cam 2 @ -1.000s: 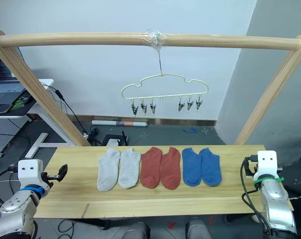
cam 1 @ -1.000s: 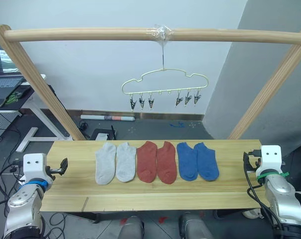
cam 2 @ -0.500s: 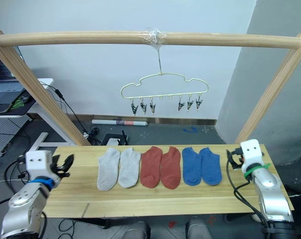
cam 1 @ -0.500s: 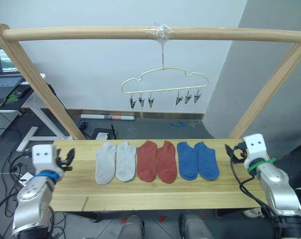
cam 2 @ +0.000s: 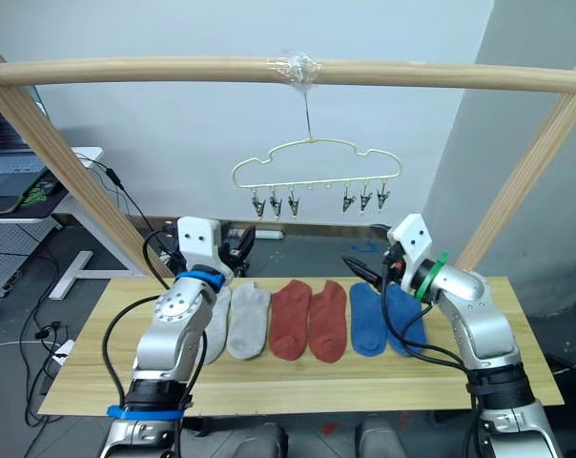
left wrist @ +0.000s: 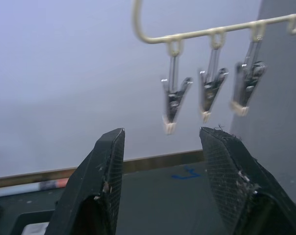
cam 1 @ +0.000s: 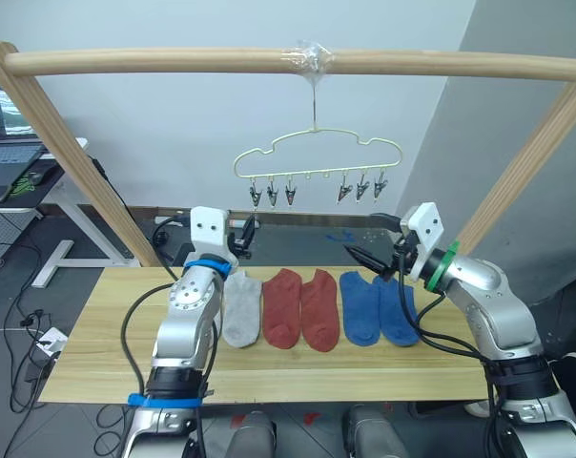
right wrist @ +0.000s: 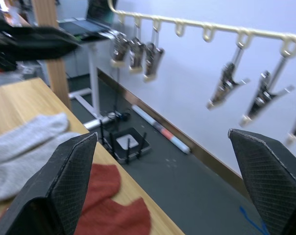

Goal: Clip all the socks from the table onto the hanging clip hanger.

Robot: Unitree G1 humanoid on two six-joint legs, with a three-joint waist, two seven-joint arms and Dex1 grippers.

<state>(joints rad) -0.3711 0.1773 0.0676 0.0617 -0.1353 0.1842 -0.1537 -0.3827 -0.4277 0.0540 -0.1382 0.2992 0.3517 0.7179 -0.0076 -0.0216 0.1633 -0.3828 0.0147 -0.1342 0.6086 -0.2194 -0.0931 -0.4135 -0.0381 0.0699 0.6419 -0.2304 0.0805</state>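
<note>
Left eye view: the worktop (cam 1: 97, 353) carries six socks (cam 1: 302, 307) in a row. The clip hanger (cam 1: 317, 162) hangs at 12 o'clock. Left claw (cam 1: 242, 236) and right claw (cam 1: 362, 258), both raised, stand apart, empty.

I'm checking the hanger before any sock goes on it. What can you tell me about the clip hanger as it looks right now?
The clip hanger is a thin pale-yellow wire frame with a cloud-like outline. Its top hook hangs from the wooden bar at a taped spot. Along its straight lower rail run small loops; six dark metal clips dangle in two groups of three, with bare loops between. Every clip is empty. It hangs level above the table's far edge, and neither gripper touches it.
</note>
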